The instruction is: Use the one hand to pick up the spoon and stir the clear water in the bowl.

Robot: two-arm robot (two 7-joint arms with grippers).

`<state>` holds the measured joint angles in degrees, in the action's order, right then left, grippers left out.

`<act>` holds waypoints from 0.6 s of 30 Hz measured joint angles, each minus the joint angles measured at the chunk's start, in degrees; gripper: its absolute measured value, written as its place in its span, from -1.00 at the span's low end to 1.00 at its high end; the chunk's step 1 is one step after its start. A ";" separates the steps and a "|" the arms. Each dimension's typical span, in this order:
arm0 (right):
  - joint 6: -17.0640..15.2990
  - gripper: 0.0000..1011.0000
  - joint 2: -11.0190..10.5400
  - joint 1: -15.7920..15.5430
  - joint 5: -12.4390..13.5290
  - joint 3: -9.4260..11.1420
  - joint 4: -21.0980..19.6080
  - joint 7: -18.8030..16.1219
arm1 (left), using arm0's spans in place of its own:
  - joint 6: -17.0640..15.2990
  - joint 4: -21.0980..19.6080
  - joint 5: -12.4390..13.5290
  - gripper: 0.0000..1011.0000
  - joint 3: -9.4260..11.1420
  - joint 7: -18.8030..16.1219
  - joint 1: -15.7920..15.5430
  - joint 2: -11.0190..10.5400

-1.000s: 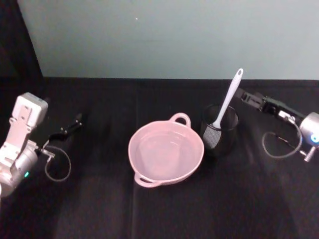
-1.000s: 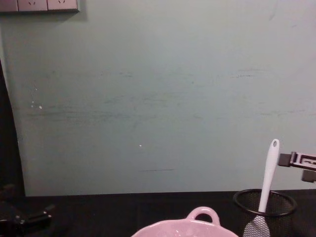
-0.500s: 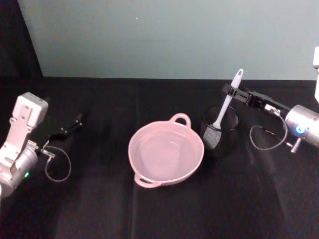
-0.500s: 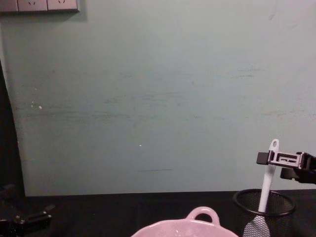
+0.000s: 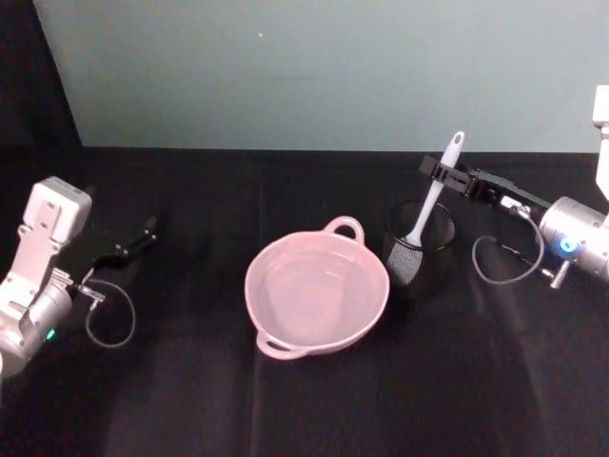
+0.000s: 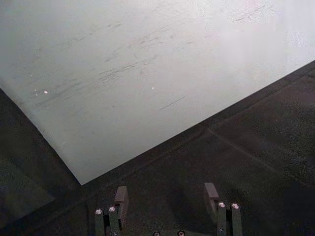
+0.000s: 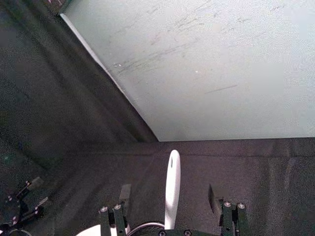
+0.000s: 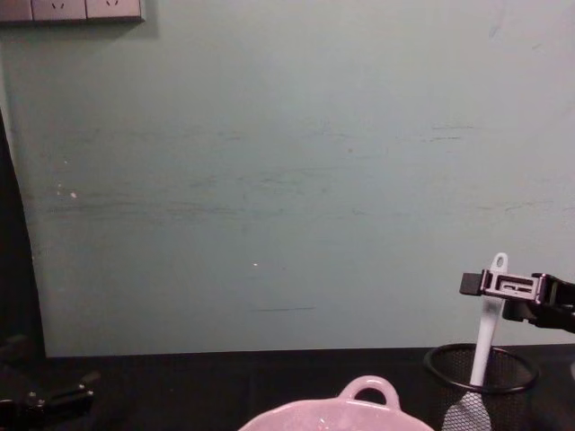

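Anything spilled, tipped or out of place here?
Nothing stands out. The bowl sits upright, with no spill visible on the black cloth. The spoon leans in the mesh cup, the right gripper open around its handle. The left gripper is parked far left.

One pink bowl (image 5: 328, 343) sits on the single black surface (image 5: 285, 409), and its rim carries two loop handles. Just right of the bowl stands one black mesh cup (image 5: 420, 257), with one white spoon (image 5: 433, 200) in it. There are two grippers: the left gripper (image 5: 147, 229) well to the left of the bowl, and the right gripper (image 5: 440, 171) to the right of the bowl, at the spoon's handle. Each gripper has two jaws.
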<state>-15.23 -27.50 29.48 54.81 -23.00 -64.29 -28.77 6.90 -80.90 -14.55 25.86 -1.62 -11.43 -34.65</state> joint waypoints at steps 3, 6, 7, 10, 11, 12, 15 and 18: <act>-0.04 0.87 0.00 0.00 0.01 0.02 0.00 0.02 | 0.00 0.00 0.00 1.00 0.00 0.00 0.00 0.00; -0.12 0.73 0.00 -0.01 0.01 0.05 -0.01 0.06 | 0.00 0.00 0.00 1.00 0.00 0.00 0.00 0.00; -0.14 0.66 0.00 -0.01 0.02 0.05 -0.01 0.06 | 0.00 0.00 0.00 1.00 0.00 0.00 0.00 0.00; -0.18 0.50 0.00 -0.02 0.02 0.07 -0.02 0.10 | 0.00 0.00 0.00 1.00 0.00 0.00 0.00 0.00; -0.19 0.45 0.00 -0.02 0.02 0.07 -0.03 0.11 | 0.00 0.00 0.00 1.00 0.00 0.00 0.00 0.00; -0.19 0.41 0.00 -0.02 0.02 0.08 -0.03 0.12 | 0.00 0.00 0.00 1.00 0.00 0.00 0.00 0.00; -0.21 0.23 0.00 -0.02 0.04 0.10 -0.05 0.15 | 0.00 0.00 0.00 1.00 0.00 0.00 0.00 0.00; -0.23 -0.03 0.00 -0.02 0.05 0.11 -0.05 0.17 | 0.00 0.00 0.00 1.00 0.00 0.00 0.00 0.00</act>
<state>-15.45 -27.50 29.46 54.86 -22.88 -64.34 -28.60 6.91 -80.90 -14.55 25.86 -1.62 -11.43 -34.65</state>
